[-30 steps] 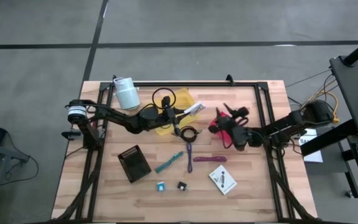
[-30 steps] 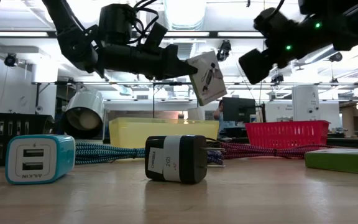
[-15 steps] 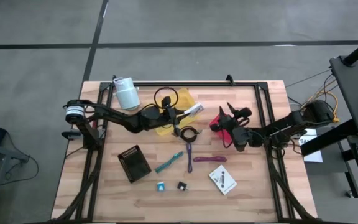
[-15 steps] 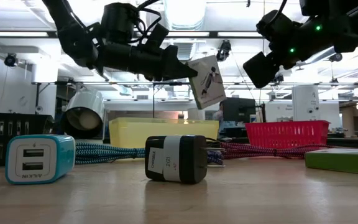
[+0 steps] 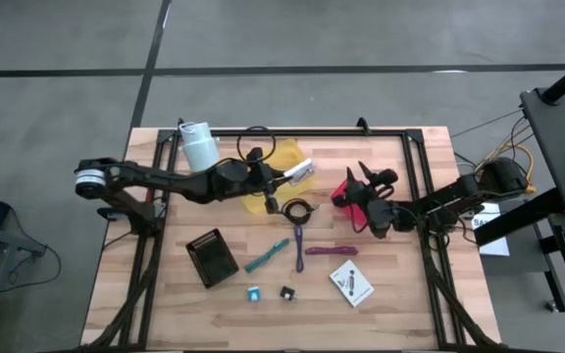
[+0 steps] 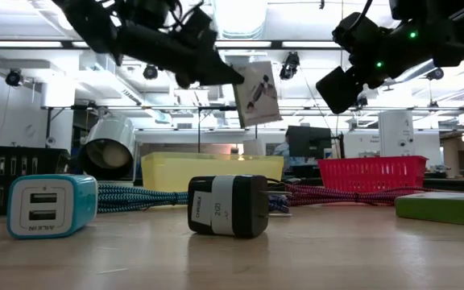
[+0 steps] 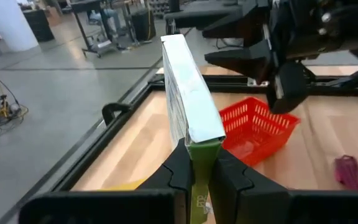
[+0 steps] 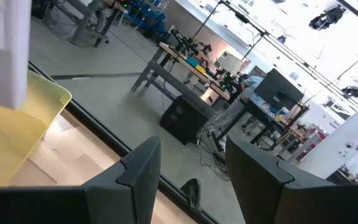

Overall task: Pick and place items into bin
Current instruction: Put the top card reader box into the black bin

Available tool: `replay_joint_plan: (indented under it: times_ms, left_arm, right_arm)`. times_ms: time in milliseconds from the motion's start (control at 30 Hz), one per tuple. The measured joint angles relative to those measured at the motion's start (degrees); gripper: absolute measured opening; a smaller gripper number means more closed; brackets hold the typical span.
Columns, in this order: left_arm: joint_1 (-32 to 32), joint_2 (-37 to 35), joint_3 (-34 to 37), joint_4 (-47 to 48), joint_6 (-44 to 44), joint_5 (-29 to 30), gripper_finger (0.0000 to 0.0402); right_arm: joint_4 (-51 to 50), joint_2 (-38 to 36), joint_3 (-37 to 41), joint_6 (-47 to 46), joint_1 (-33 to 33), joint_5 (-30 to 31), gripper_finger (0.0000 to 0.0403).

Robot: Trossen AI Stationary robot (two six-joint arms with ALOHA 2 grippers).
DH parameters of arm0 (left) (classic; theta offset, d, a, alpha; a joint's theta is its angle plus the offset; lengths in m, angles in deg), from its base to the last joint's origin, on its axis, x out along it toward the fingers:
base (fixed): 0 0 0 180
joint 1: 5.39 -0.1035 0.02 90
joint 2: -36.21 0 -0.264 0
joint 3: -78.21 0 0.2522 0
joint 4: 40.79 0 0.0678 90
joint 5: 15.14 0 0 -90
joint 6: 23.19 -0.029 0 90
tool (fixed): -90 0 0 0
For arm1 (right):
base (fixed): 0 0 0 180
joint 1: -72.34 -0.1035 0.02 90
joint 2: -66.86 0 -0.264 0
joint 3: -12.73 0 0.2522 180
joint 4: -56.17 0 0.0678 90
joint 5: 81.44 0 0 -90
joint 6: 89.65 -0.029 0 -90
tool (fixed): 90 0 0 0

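Your left gripper has its jaws clamped on a thin white box above the yellow bin; next, release it inside. Right gripper waits, jaws apart, empty.

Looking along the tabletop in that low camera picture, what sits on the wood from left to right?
Teal charger block → braided cable → black charger cube → red basket → green box. The yellow bin stands behind the middle ones.
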State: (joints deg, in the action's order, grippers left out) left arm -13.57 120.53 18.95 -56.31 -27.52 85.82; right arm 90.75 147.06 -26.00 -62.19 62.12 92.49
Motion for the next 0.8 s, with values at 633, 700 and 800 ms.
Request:
replay_joint_plan:
  times_ms: [633,700,800]
  left_arm:
    - [1.7,-12.2,0.0,20.9,8.7,-0.7,0.0013]
    - [2.0,-12.6,0.0,21.4,9.9,-1.0,0.0013]
    - [2.0,-13.3,0.0,21.8,12.9,-2.7,0.0013]
  right_arm:
    - [0.1,0.0,0.0,-0.2,0.9,-0.4,0.0160]
    - [0.2,0.0,0.0,-0.2,0.9,-0.4,0.0160]
    - [0.2,0.0,0.0,-0.3,0.9,-0.4,0.0157]
